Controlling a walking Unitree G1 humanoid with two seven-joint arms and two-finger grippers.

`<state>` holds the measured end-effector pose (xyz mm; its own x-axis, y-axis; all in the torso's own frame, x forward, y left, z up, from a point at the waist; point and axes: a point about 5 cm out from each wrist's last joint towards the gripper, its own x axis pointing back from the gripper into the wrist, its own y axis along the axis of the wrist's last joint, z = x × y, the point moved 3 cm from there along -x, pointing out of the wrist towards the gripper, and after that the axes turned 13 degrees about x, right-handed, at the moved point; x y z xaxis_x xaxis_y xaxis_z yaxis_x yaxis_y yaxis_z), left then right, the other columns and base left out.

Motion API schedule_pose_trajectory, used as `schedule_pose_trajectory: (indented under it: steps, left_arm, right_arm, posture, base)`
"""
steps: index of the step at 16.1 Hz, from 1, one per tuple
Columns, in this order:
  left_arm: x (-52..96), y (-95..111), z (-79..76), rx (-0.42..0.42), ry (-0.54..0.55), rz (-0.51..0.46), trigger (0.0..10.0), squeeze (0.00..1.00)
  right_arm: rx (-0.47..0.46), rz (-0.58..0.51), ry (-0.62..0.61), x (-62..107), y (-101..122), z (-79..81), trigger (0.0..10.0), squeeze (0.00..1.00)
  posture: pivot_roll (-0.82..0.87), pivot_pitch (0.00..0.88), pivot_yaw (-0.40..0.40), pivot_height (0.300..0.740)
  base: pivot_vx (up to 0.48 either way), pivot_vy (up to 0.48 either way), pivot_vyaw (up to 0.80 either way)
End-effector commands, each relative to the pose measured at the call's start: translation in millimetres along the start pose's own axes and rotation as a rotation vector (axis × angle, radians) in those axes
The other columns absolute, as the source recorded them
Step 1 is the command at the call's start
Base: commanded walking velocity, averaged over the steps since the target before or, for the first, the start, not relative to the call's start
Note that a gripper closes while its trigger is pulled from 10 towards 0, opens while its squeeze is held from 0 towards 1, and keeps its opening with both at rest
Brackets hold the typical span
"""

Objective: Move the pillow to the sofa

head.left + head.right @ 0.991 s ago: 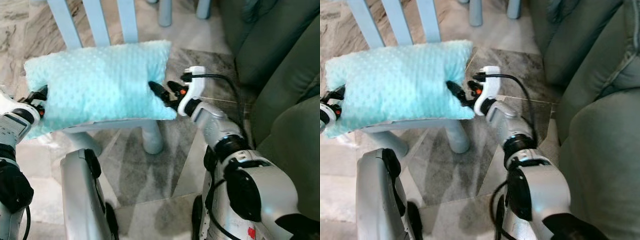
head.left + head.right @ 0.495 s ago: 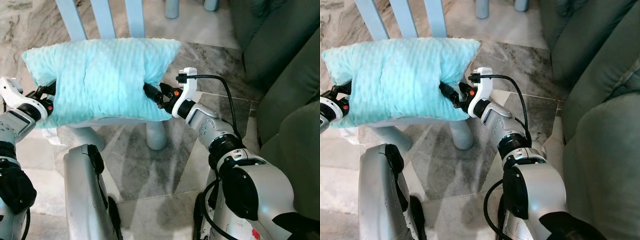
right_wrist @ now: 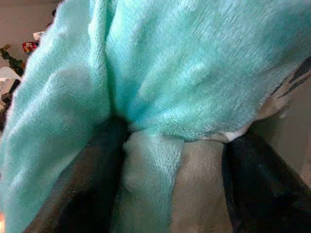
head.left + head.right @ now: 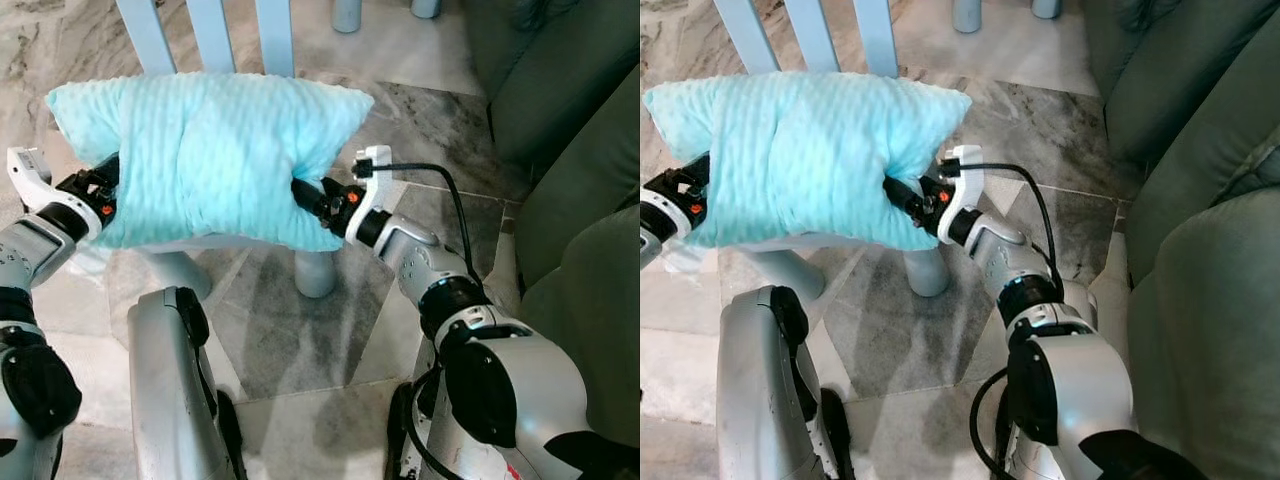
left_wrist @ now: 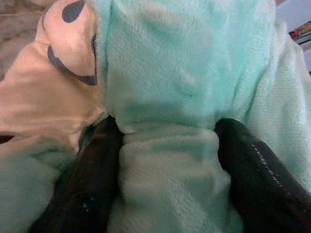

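I have the pillow (image 4: 205, 160) pinched from both ends, and it hangs between my two grippers above the seat of a pale blue chair (image 4: 215, 40). I can't tell whether its underside touches the seat.

My left gripper (image 4: 100, 190) is clamped on the pillow's left end; in the left wrist view both black fingers (image 5: 92, 179) squeeze a fold of the mint plush between them. Just beyond those fingers, on the pillow's other face, I see a peach patch (image 5: 58, 82) with dark marks.

My right gripper (image 4: 310, 195) is closed on the pillow's lower right corner. In the right wrist view its fingers (image 3: 92, 184) sit either side of a bunched ridge of the same fabric, with the rest of the pillow rising past the fingertips. A black cable (image 4: 445, 190) loops from that wrist back along the arm.

The chair's slats stand on the far side of the pillow from both grippers, and one chair leg (image 4: 315, 270) shows just below my right gripper. The green sofa (image 4: 570, 130) lies well off to the right of my right arm, apart from the pillow. The marble floor (image 4: 300, 340) is beneath.
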<state>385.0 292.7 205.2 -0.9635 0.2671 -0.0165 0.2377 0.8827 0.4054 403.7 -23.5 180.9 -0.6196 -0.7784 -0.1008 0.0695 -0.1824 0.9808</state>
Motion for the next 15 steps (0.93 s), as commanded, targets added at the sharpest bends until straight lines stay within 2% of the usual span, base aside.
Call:
schedule_pose_trajectory:
  steps: [1, 2, 7, 9, 15]
  left_arm:
    - [0.7, -13, 7.5, 0.034, 0.006, 0.055, 0.0, 0.0]
    - [2.3, -15, 8.8, 0.039, 0.003, 0.06, 0.0, 0.0]
    - [3.4, -15, 9.7, 0.033, 0.008, 0.045, 0.0, 0.0]
    - [6.2, -16, 10.7, 0.023, 0.009, 0.061, 0.0, 0.0]
    - [13.0, -20, 19.0, 0.048, 0.019, 0.053, 0.0, 0.0]
  right_arm:
    - [-0.01, 0.045, 0.026, 0.2, -15, 7.0, 0.0, 0.0]
    - [-0.002, 0.065, -0.019, 7.0, -22, -0.2, 0.0, 0.0]
    - [0.011, 0.06, -0.061, 9.4, -21, -5.8, 0.0, 0.0]
    - [-0.002, 0.033, -0.058, 6.0, -16, -3.7, 0.0, 0.0]
    - [-0.009, 0.029, -0.043, 3.3, -21, 3.0, 0.0, 0.0]
  posture:
    - [0.03, 0.374, 0.003, 0.335]
    - [0.03, 0.373, 0.002, 0.335]
    - [0.03, 0.369, 0.004, 0.335]
    - [0.03, 0.36, 0.001, 0.335]
    - [0.03, 0.367, -0.004, 0.335]
  base:
    - [0.0, 0.0, 0.0]
    - [0.0, 0.0, 0.0]
    - [0.0, 0.0, 0.0]
    - [0.0, 0.0, 0.0]
    - [0.0, 0.0, 0.0]
